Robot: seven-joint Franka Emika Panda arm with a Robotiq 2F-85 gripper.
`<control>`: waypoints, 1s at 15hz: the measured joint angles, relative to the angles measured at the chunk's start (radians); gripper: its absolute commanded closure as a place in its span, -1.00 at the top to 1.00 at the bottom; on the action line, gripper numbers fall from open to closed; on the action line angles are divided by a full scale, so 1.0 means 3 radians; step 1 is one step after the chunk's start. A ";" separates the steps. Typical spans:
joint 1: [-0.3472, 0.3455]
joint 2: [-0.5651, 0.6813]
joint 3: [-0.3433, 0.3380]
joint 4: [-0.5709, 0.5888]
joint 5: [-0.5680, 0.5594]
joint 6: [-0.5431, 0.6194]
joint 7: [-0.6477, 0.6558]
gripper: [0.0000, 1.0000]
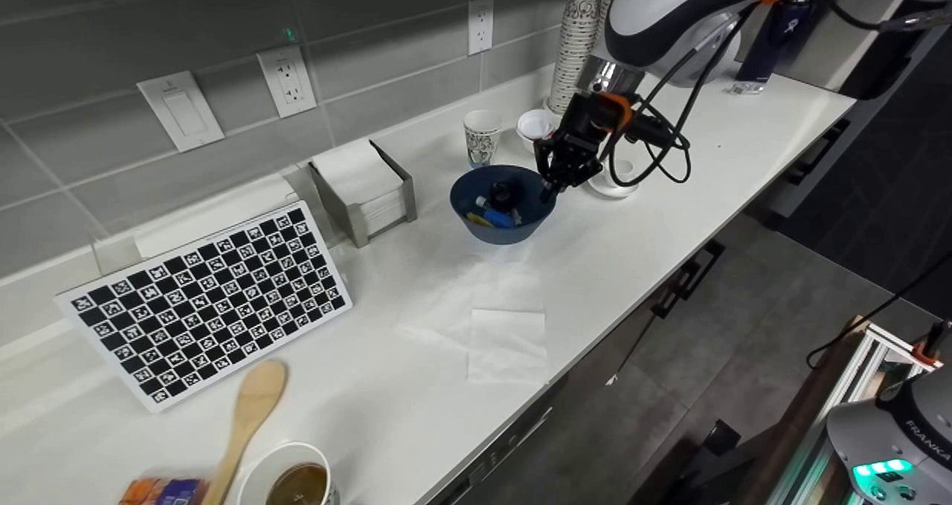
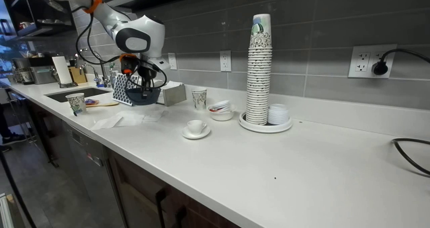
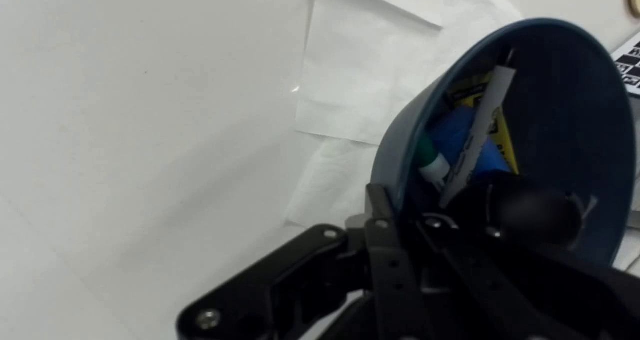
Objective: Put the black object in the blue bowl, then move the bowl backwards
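The blue bowl (image 1: 491, 230) is held tilted above the white counter; it also shows in an exterior view (image 2: 137, 98) and the wrist view (image 3: 585, 104). My gripper (image 1: 552, 187) is shut on the bowl's near rim; in the wrist view the gripper (image 3: 400, 210) has one finger outside the wall and one inside, partly hidden in shadow. The black object (image 1: 504, 193) appears as a dark round lump inside the bowl. In the wrist view a blurred dark round shape (image 3: 540, 215) appears to be it. A blue item, a yellow packet and a green-white marker lie beside it.
A napkin box (image 1: 364, 193), a paper cup (image 1: 482, 137) and a small white bowl (image 1: 534, 127) stand along the wall. A white cup on a saucer (image 2: 196, 132) and a cup stack (image 2: 258, 73) stand nearby. Loose napkins (image 1: 508, 345) lie on the counter. A checkered board (image 1: 212, 297) leans left.
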 measured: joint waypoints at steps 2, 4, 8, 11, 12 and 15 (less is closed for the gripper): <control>-0.0025 0.0190 -0.0020 0.0213 0.0022 -0.0118 0.0198 -0.97; -0.0073 0.0347 -0.0049 0.0397 0.0087 -0.0186 0.0313 -0.97; -0.0152 0.0506 -0.0067 0.0586 0.0206 -0.0120 0.0298 -0.97; -0.0132 0.0520 -0.0045 0.0572 0.0206 0.0133 0.0163 -0.97; -0.0119 0.0533 -0.0038 0.0569 0.0206 0.0243 0.0113 -0.97; -0.0101 0.0592 -0.0019 0.0569 0.0206 0.0507 0.0016 -0.97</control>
